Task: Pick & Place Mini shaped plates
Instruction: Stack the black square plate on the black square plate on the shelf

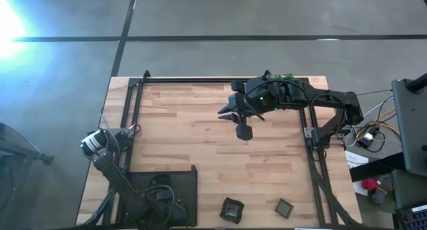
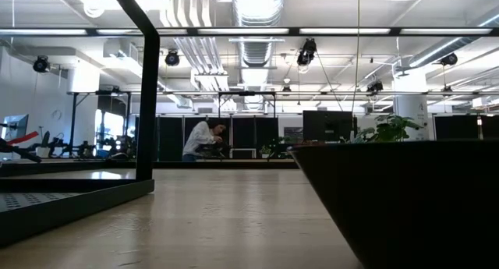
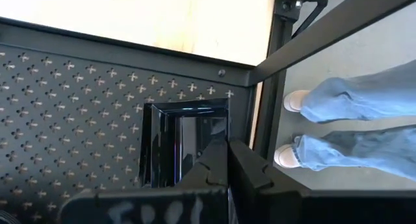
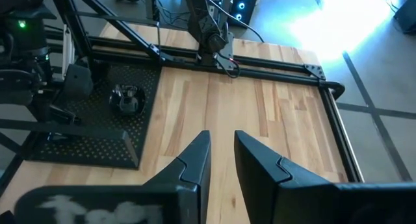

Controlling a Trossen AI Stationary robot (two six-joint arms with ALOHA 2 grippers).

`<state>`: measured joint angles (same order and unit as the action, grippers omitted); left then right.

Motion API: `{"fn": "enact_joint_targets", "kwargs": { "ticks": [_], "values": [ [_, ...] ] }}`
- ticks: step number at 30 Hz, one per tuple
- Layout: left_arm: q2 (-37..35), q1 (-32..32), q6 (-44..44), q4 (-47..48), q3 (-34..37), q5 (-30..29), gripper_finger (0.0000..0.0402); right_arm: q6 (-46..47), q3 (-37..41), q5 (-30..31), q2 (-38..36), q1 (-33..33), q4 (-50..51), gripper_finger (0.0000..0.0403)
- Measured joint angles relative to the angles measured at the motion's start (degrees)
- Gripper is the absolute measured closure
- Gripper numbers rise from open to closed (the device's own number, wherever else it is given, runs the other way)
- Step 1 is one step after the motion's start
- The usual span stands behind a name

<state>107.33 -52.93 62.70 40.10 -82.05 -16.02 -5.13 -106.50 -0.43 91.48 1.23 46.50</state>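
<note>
Black mesh tray (image 1: 179, 180) at table's (image 1: 200, 137) near left, green plant (image 2: 387, 129) far right, person (image 2: 199, 141) bending in room beyond

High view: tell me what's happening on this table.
A two-armed robot is sorting mini plates. The left claw is shut, low over the black mesh tray at the table's near left corner, holding a glossy square plate by its rim. The right claw hovers over bare wood mid-table, fingers slightly apart with nothing between them. Two more small plates wait on the wood near the table's front edge.
</note>
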Motion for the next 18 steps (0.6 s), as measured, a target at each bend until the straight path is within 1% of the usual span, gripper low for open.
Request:
{"fn": "enact_joint_targets", "kwargs": {
  "ticks": [6, 18],
  "values": [
    [0.02, 0.07, 0.62, 0.35, 1.76, -0.08, 0.0401, 0.0, 0.0, 0.02, 0.0, 0.0, 0.0, 0.0339],
    [0.02, 0.11, -0.72, -0.02, 1.76, -0.14, 0.0401, -0.02, 0.0, 0.04, 0.0, -0.11, 0.0, 0.0339]
  ]
}}
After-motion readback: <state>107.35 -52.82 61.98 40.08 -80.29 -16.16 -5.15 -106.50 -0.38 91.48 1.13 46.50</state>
